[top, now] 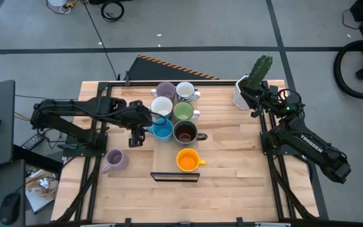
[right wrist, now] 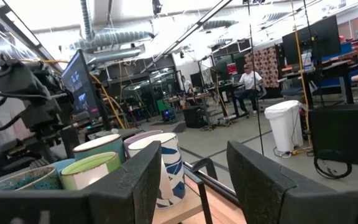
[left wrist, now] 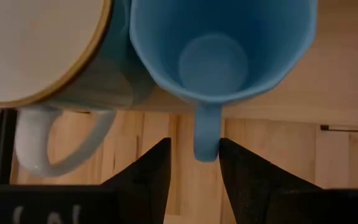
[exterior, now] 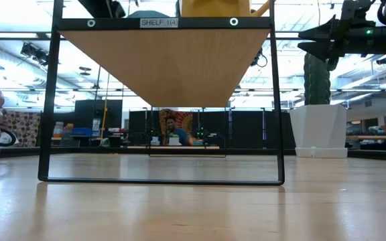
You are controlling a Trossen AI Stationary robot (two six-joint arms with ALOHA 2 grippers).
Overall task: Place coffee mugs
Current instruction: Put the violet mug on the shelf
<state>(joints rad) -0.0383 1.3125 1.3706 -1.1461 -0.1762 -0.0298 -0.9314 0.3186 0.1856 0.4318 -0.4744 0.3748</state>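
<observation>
Seven mugs stand on a raised wooden shelf point(top: 175, 176) mid-table: purple point(top: 165, 90), two white point(top: 185, 92) point(top: 162, 106), green point(top: 183, 112), blue point(top: 162, 130), brown point(top: 185, 132) and orange point(top: 188, 160). A second purple mug point(top: 114, 160) stands on the table to the shelf's left. My left gripper point(top: 142, 130) is open at the blue mug's left side. In its wrist view its fingers point(left wrist: 157, 171) stand on either side of the blue mug's handle point(left wrist: 207, 134). My right gripper point(right wrist: 194, 165) is open and holds nothing, by the table's far right corner.
A white faceted pot with a green cactus point(top: 244, 93) stands at the far right, close to my right gripper point(top: 253, 102). The shelf's black frame point(exterior: 45, 100) rises above the table top. Bare wood lies near the front edge and on the right.
</observation>
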